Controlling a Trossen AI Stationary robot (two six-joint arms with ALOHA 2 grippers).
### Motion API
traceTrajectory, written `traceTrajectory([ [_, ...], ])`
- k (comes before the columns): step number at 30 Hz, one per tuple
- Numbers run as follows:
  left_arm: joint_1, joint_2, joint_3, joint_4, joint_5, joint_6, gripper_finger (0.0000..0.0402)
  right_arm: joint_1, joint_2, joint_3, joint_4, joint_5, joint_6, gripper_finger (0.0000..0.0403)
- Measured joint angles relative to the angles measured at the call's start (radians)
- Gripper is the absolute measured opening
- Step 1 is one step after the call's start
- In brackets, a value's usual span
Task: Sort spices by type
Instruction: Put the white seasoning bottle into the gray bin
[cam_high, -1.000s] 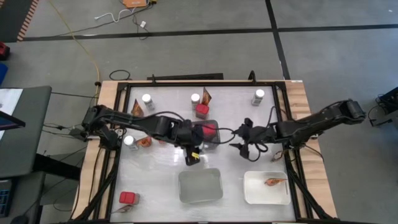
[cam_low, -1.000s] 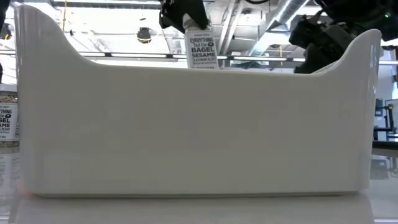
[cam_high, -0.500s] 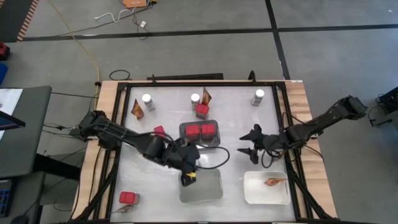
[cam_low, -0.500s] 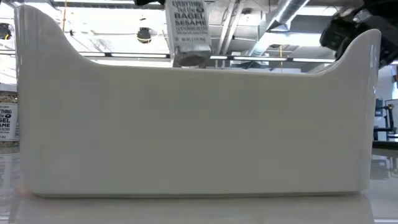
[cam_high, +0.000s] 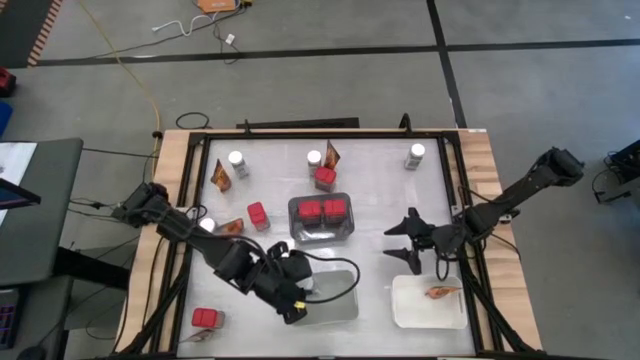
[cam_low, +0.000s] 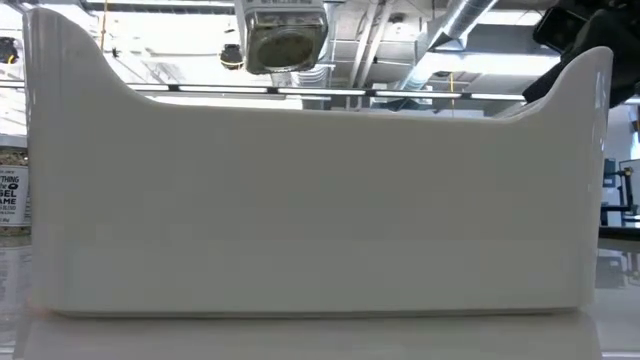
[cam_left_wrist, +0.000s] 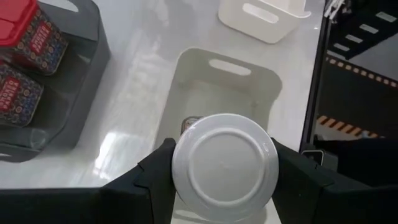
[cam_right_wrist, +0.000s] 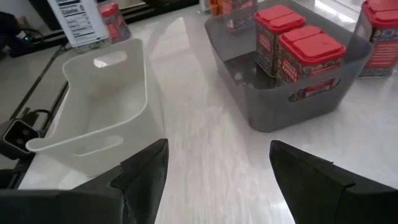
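Observation:
My left gripper (cam_high: 298, 296) is shut on a clear jar with a white lid (cam_left_wrist: 225, 167), held over the pale grey tray (cam_high: 335, 310) at the table's near middle. The low view shows the jar (cam_low: 285, 35) above the tray wall, its bottom turned toward the camera. My right gripper (cam_high: 405, 240) hangs open over bare table between the dark grey tray (cam_high: 320, 235) and the white tray (cam_high: 405, 305). Two red boxes (cam_high: 322, 210) stand in the dark tray. An orange packet (cam_high: 438, 292) lies in the white tray. My left gripper pinches the jar at its lid end (cam_left_wrist: 186, 186), one finger (cam_left_wrist: 155, 168) on each side of the round lid. The lid faces back toward the wrist, so the jar lies along the fingers, which slant downward. The jar is lifted clear over the pale tray, tipped.
Loose on the table are jars (cam_high: 237, 160) (cam_high: 314, 158) (cam_high: 416, 155) along the far side, packets (cam_high: 220, 175) (cam_high: 332, 153) (cam_high: 232, 227), and red boxes (cam_high: 325, 178) (cam_high: 258, 215) (cam_high: 207, 318). Bare table lies between the trays. The pale tray's wall (cam_low: 320, 200) fills the low view.
My left gripper has carried the jar from beside the dark grey tray toward the near edge, to above the pale tray. The jar has tipped from upright until its bottom faces the low camera. My right gripper has drawn back slightly toward the right and near edges, still open.

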Motion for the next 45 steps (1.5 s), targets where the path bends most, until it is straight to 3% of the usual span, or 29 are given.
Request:
traceTrajectory([
  [22,0.002,0.23,-0.008,-0.036,0.066,0.062,0.0196,0.014,0.03,0.0,0.002,0.0,0.015,0.0306],
  [45,0.015,0.232,-0.008,-0.046,0.052,0.091,0.0226,0.015,0.03,0.0,0.002,-0.001,0.015,0.0306],
])
